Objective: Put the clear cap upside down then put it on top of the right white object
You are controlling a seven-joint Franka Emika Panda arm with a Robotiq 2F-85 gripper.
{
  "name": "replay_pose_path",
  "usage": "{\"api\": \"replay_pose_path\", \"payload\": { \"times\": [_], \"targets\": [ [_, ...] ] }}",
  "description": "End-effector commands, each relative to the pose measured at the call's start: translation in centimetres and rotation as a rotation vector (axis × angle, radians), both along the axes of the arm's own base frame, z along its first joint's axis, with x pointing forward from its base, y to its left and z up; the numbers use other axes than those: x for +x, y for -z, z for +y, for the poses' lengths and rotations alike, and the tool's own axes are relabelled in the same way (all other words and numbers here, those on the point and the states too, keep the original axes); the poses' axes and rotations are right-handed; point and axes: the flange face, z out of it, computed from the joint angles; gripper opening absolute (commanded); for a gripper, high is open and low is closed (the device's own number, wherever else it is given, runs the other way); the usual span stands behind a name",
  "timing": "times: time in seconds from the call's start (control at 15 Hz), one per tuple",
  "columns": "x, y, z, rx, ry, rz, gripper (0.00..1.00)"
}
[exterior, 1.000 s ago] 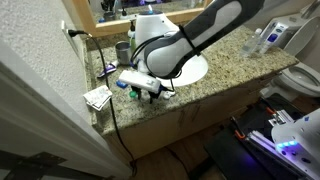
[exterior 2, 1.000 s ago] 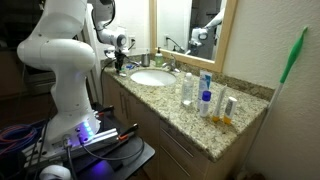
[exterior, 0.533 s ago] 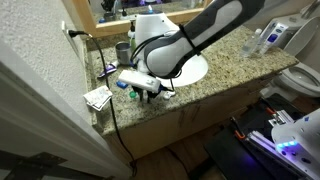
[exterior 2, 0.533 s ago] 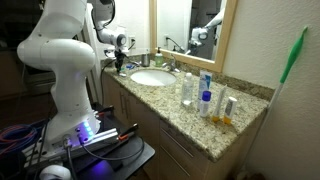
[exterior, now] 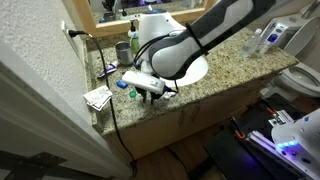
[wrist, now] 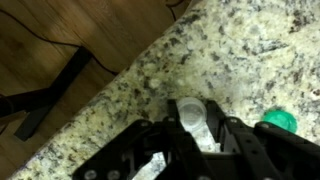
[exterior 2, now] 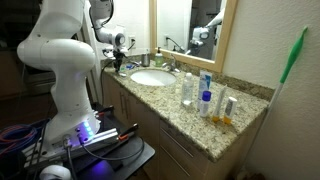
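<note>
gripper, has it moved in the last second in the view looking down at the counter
No, not noticeably. The gripper has stayed in about the same spot beside the crumpled paper.

In an exterior view, my arm (exterior: 215, 25) reaches across the white sink basin (exterior: 197, 70). My hand (exterior: 151, 91) hangs low over the speckled granite bench (exterior: 235, 66) near its front edge, beside a crumpled white paper (exterior: 97, 97).
</note>
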Motion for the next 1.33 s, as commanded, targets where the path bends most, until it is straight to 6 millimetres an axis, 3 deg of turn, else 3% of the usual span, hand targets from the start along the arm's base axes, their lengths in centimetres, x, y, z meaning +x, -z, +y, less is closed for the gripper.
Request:
{"api": "replay_pose_path", "payload": {
  "times": [0.0, 0.73, 0.8, 0.93, 1.0, 1.27],
  "targets": [
    [-2.8, -1.5, -2.0, 0.006, 0.018, 0.005, 0.08],
    [-8.5, -3.7, -8.4, 0.039, 0.194, -0.167, 0.08],
    [-6.9, -3.0, -7.0, 0.019, 0.168, -0.129, 0.33],
    [-7.7, -3.4, -7.7, 0.028, 0.176, -0.153, 0.33],
    [-7.9, -3.5, -7.8, 0.028, 0.177, -0.154, 0.08],
    [-6.5, -4.1, -9.5, 0.028, 0.272, -0.136, 0.08]
  ]
}}
